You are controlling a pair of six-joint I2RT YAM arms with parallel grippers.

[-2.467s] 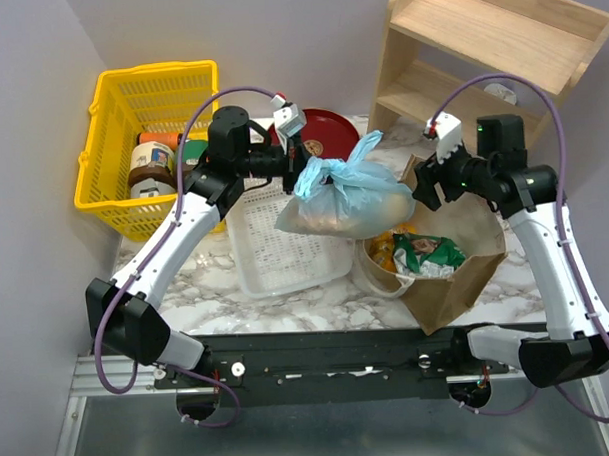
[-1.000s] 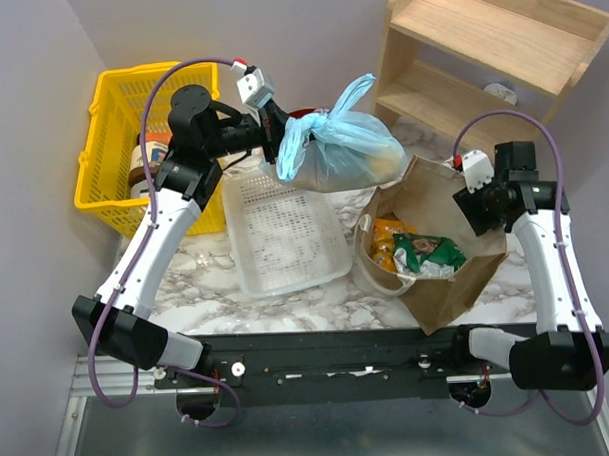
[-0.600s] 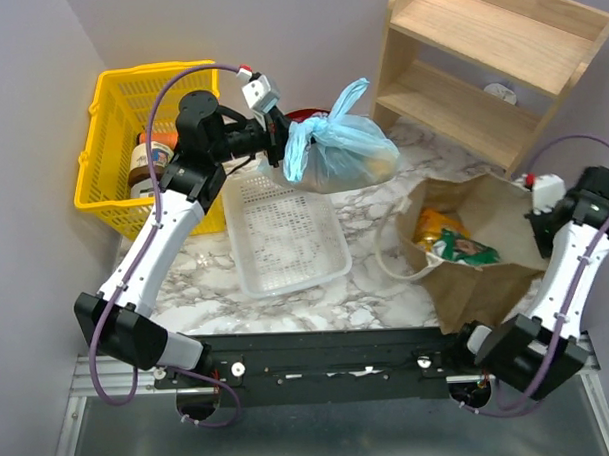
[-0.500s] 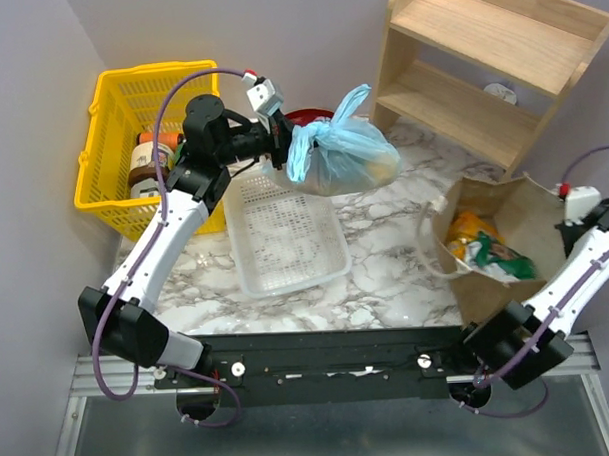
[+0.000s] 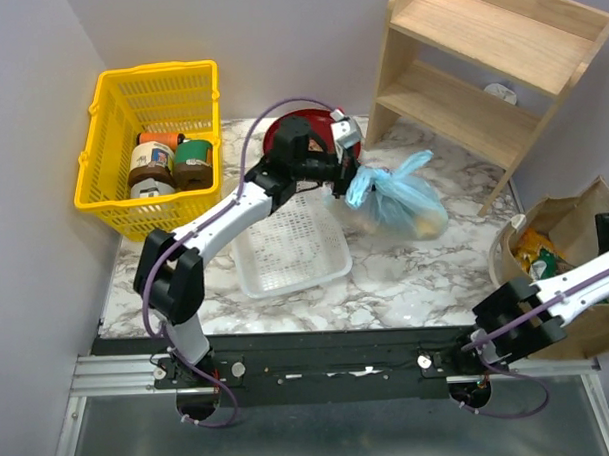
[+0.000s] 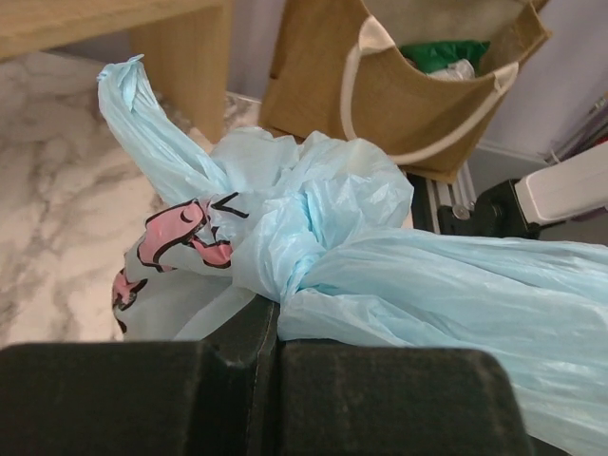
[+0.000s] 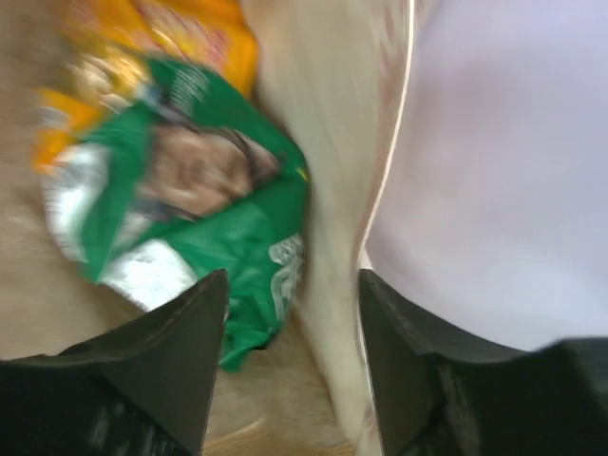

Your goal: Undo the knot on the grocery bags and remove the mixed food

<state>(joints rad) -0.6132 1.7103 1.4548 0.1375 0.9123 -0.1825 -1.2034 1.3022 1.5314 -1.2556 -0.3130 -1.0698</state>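
Where the yellow basket (image 5: 150,103) sits at the far left of the marble table (image 5: 407,284), a few jars (image 5: 167,161) stand inside it. Just to its right lies a white tray (image 5: 285,254), with a red plate (image 5: 281,134) behind. The left arm reaches over that tray. The left gripper (image 5: 345,179) has its fingers pressed together on the twisted neck of the blue plastic bag (image 5: 399,200), right at the knot (image 6: 285,261), which is tied. The bag trails out to the gripper's right, over the table between the tray and the wooden shelf (image 5: 479,62), and something yellowish shows through it. At the far right edge the paper bag (image 5: 575,229) gapes open, with a green crisp bag (image 7: 190,190) and an orange packet (image 7: 161,38) inside. The right gripper (image 7: 294,380) is at its rim with fingers spread apart. The bag's wall runs between them, though the view is blurred.
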